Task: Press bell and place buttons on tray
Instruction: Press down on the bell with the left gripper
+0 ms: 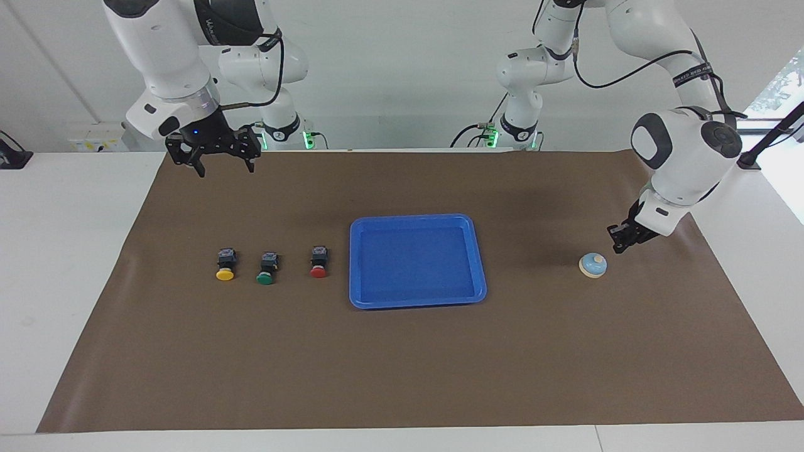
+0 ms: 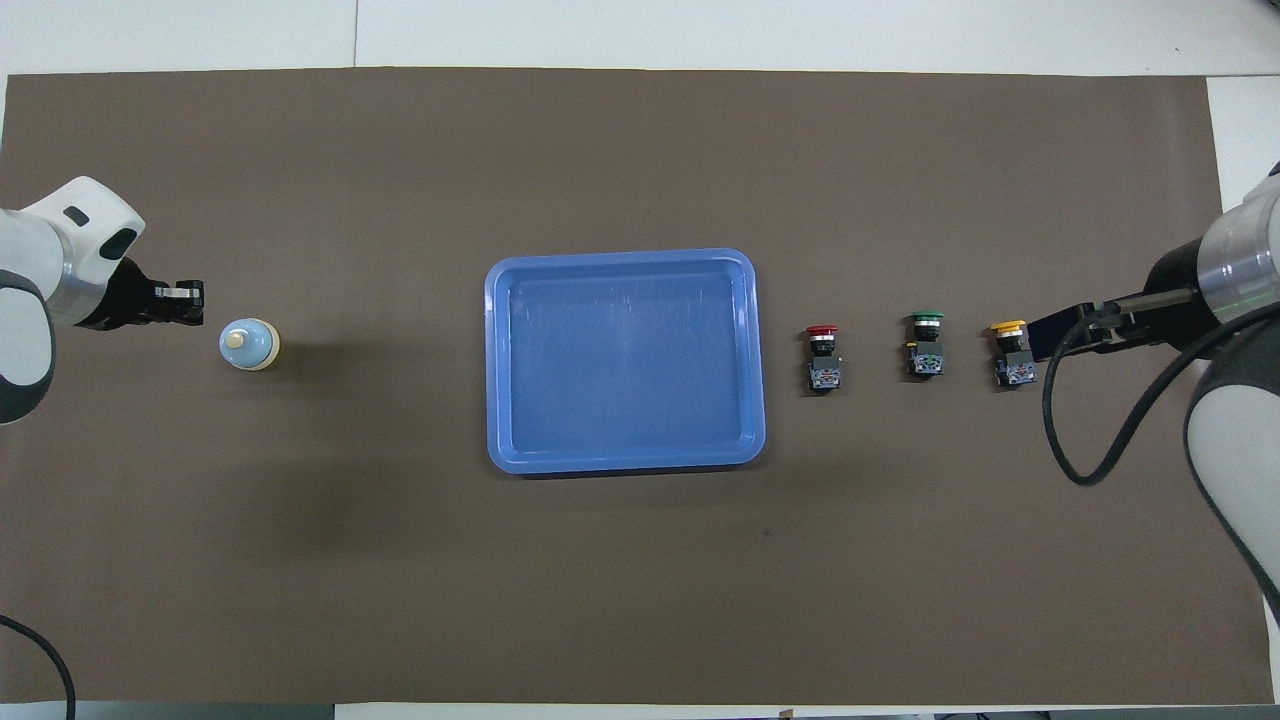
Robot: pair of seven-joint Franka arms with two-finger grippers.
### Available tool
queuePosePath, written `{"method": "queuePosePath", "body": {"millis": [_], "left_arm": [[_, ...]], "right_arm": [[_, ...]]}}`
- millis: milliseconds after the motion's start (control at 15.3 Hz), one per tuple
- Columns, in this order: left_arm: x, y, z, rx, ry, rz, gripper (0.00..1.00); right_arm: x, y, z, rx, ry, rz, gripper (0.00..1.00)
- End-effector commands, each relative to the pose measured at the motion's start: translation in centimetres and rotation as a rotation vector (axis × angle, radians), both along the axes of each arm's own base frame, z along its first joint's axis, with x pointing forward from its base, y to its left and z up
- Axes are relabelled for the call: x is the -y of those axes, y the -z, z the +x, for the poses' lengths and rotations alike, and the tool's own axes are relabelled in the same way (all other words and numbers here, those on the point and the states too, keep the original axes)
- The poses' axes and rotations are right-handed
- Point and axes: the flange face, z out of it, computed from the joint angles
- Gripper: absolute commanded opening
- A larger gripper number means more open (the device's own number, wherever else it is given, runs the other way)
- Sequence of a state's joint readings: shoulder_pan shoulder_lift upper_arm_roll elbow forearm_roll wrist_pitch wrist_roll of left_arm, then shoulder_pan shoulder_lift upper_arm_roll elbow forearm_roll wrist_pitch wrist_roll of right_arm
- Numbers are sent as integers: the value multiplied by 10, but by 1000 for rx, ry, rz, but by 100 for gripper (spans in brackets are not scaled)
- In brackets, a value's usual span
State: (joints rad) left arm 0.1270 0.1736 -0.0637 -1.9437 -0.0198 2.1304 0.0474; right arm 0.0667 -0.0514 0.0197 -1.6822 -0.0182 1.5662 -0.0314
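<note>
The light-blue bell stands on the brown mat toward the left arm's end of the table. My left gripper is shut and hangs low just beside the bell, apart from it. A bright blue tray lies bare at the mat's middle. Three buttons stand in a row toward the right arm's end: red closest to the tray, then green, then yellow. My right gripper waits open, raised high over the mat near the yellow button.
A brown mat covers most of the white table. A black cable loops down from the right arm close to the yellow button.
</note>
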Motion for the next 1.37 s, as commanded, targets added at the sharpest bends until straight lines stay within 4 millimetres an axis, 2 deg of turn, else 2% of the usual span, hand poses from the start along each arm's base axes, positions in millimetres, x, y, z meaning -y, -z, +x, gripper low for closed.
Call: {"method": "queuePosePath", "body": {"millis": [0,261,522,717,783,848,978,1043,1109,1174,1239,1304], "left_arm": [[0,21,-2,19,14,9,0],[0,39,-9,27,10,10,0],[4,71,-20,30,17,10,0],[4,63,-16,13,18,9,0],[-1,53,-12,16,13,9,0],[1,33,-4,-8,19,7,0],[1,-21,9,-59,23,2,0],[1,-41,10,-80,26,1,0],[2,-54,8,-96,28,0,34],[4,-67,3,-108,29,1,87],[6,-86,-5,-96,27,4,100],[7,-106,-13,-75,27,8,100]], "right_arm": [[1,-3,-5,-10,13,15,100],[1,-3,-4,-10,13,16,100],[1,-3,-5,-10,13,16,100],[2,-4,-4,-9,15,15,100],[1,-4,-5,-9,13,15,100],[1,-3,-5,-10,13,16,100],[2,-4,-4,-9,15,16,100],[1,-4,-5,-9,13,15,100],[2,-4,-4,-9,15,15,100],[1,-4,-5,-9,13,16,100],[1,-3,-5,-10,13,15,100],[2,-4,-4,-9,15,15,100]]}}
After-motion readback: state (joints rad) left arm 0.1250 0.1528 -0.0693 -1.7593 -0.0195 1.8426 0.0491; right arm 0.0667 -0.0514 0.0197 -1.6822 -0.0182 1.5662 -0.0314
